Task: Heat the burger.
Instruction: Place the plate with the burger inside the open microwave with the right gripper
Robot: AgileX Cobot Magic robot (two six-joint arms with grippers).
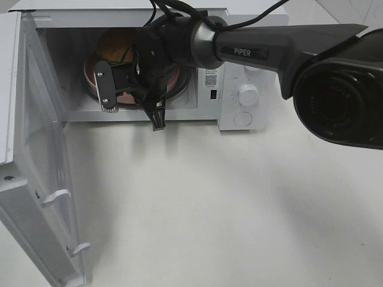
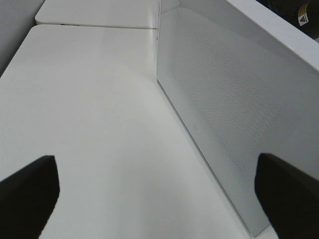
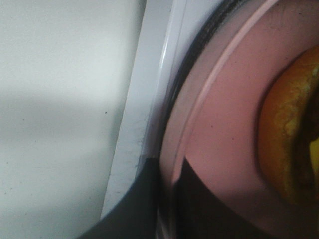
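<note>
So basically everything sits on a big plain white table (image 1: 209,203), and out past the left gripper (image 2: 159,194) there's a second white tabletop (image 2: 94,12) butted up against it, with a seam between the two. That left gripper hangs well above the bare surface with its two dark fingers (image 2: 27,196) spread wide and nothing between them. Just off to one side of it a dotted white panel (image 2: 234,99) stands upright on the table, and I honestly can't tell if it's the oven's door or its side wall. Next biggest is the white microwave (image 1: 227,104), with its door (image 1: 36,149) swung fully open, well away from the right gripper (image 3: 166,163). The right arm (image 1: 269,54) reaches into the cavity and blocks a good chunk of the inside from the high camera. That gripper is pressed together on the front rim of the pink plate (image 3: 224,114), one finger outside the rim and one over the plate's floor. The burger (image 3: 286,124) sits on that plate inside the microwave, just beyond the fingertips and not touching them. Smallest bit is the round knob (image 1: 248,94) on the control panel, off to the side of the wrist.
</note>
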